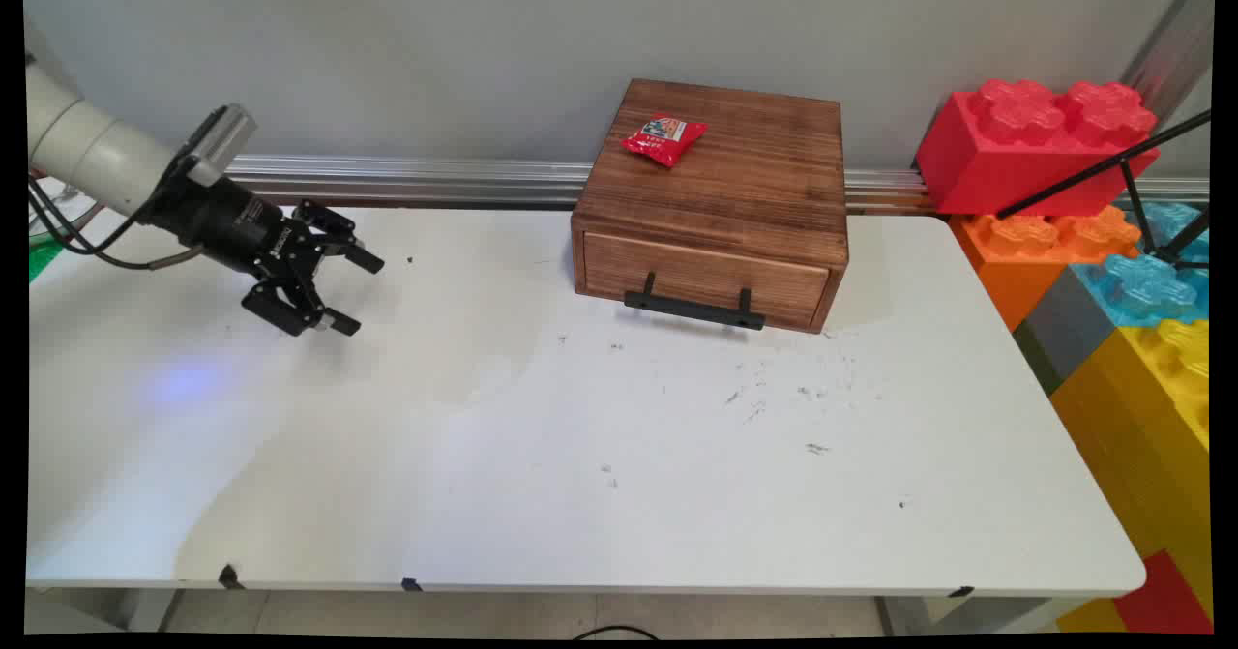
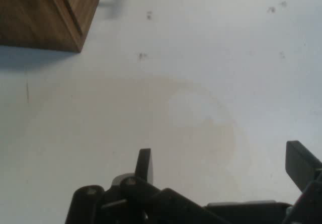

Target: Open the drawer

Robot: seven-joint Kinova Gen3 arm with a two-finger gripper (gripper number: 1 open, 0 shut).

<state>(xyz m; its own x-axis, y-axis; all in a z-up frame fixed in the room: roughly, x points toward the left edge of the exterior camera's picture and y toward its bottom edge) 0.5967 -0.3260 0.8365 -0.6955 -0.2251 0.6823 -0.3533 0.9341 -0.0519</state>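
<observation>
Main view: the black two-finger tool [image 1: 350, 291] hangs over the far left part of the white desk [image 1: 580, 456], carried on the white arm [image 1: 92, 151] that enters from the upper left with black cables [image 1: 87, 238] drooping beneath it. The tool points to the right and slightly downward, its two fingers [image 1: 363, 260] spread wide apart with nothing between them. It touches nothing; only bare desk lies below it.

Well to the right of the tool, at the far middle of the desk, sits a wooden drawer box [image 1: 716, 204] with its drawer closed and a black bar handle [image 1: 692, 308] across the near face. On the box's top, toward its far left corner, lies a small red snack packet [image 1: 663, 138]. The desk surface near the box carries scattered dark scuff marks [image 1: 774, 402].

Off the desk's right end stands a stack of large toy building blocks [image 1: 1093, 233]: red on top, then orange, blue, grey and yellow below. A thin black stand [image 1: 1122, 170] leans across them. A metal rail [image 1: 406, 180] runs along the wall behind the desk.

In the hand view, the two fingers [image 2: 144, 164] rise from the bottom edge far apart, empty, with pale desk [image 2: 201, 83] beyond them and a corner of the wooden drawer box [image 2: 45, 12] at the upper left.
</observation>
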